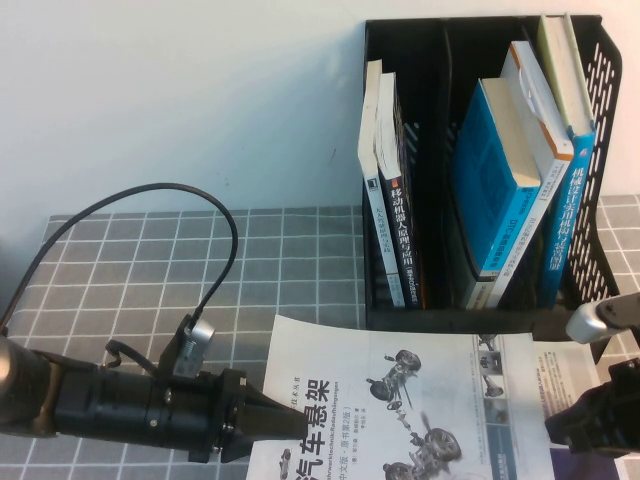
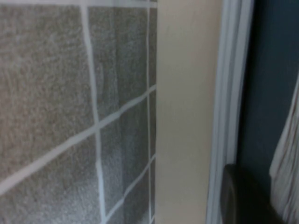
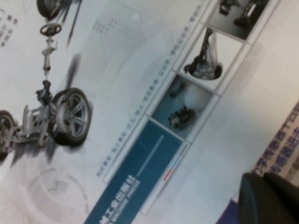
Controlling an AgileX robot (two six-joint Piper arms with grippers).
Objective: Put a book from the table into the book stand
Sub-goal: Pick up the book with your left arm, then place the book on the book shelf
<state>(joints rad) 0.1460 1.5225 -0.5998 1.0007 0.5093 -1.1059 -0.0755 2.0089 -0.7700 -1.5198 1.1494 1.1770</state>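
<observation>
The book [image 1: 400,400], white with a black Chinese title and car-suspension pictures, lies flat on the table [image 1: 150,270] in front of the book stand [image 1: 600,80]. My left gripper [image 1: 298,426] is slightly open, its tips over the book's left edge. The left wrist view shows the book's cream page edge [image 2: 187,116], grey cloth [image 2: 46,93] and one dark finger [image 2: 247,200]. My right gripper [image 1: 555,425] is at the book's right edge. In the right wrist view the right gripper [image 3: 268,200] looks shut, beside the cover [image 3: 117,116].
The stand holds several upright books: white and dark ones [image 1: 385,190] in a left slot, blue ones [image 1: 510,190] leaning in the right slots. Another book [image 1: 555,370] lies partly under the task book's right side; its printed cover shows in the right wrist view [image 3: 280,140].
</observation>
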